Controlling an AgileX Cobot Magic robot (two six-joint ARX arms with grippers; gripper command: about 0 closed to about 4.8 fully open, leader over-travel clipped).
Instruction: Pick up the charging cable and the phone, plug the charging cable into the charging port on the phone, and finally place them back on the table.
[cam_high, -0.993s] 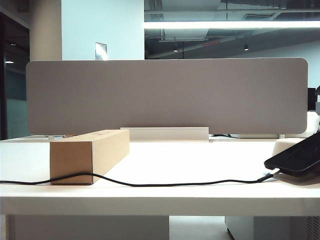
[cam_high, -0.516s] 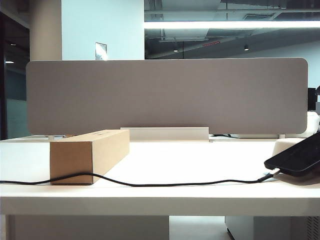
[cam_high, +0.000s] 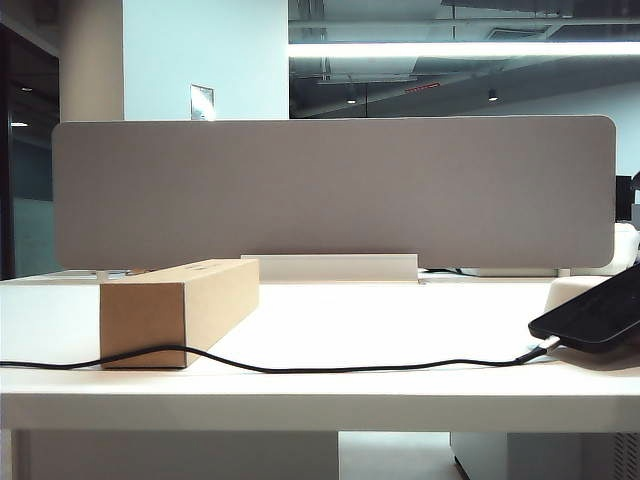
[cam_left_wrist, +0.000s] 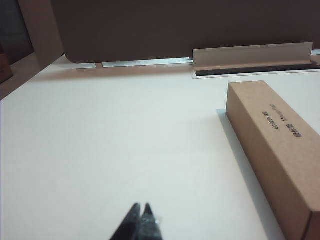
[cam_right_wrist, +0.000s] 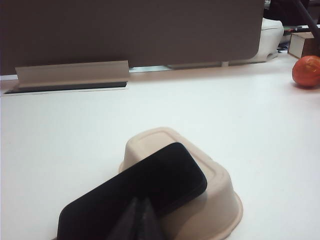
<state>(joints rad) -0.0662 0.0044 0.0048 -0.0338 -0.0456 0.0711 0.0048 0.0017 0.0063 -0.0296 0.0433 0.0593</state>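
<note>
The black phone (cam_high: 600, 312) leans tilted on a cream tray (cam_high: 572, 290) at the table's (cam_high: 400, 320) right side. The charging cable (cam_high: 300, 369) runs from the left edge along the front, past the box, and its plug end (cam_high: 538, 352) reaches the phone's low end. The charging port is too small to make out, so I cannot tell whether the plug is in. Neither gripper shows in the exterior view. In the left wrist view my left gripper (cam_left_wrist: 141, 206) is shut and empty over bare table. My right gripper (cam_right_wrist: 137, 201) is shut, just in front of the phone (cam_right_wrist: 160, 175).
A brown cardboard box (cam_high: 175, 305) lies at the left, beside my left gripper (cam_left_wrist: 272, 135). The grey divider panel (cam_high: 330, 190) closes off the back. An orange ball (cam_right_wrist: 306, 71) sits far off near the divider. The upturned tray (cam_right_wrist: 220, 200) props up the phone.
</note>
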